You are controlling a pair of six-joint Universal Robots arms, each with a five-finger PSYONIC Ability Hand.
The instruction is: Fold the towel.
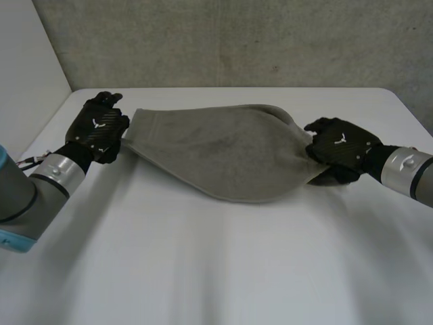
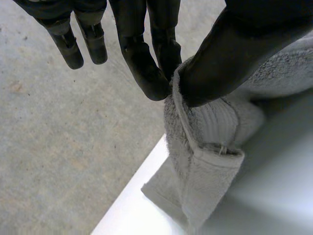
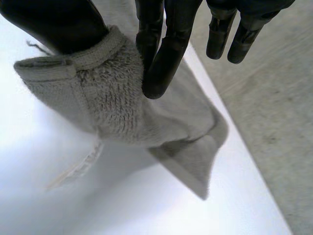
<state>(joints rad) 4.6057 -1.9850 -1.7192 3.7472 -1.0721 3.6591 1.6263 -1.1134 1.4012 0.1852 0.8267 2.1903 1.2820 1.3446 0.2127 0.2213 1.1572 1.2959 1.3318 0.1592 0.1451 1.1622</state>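
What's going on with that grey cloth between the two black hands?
A two-armed robot is working on folding a grey towel. Its left hand pinches one end of the towel between thumb and fingers, and its right hand pinches the other end the same way. The towel is stretched between the two hands over the white table, with its middle sagging down. The cloth looks doubled over where each hand holds it, but no neat fold lies on the table yet.
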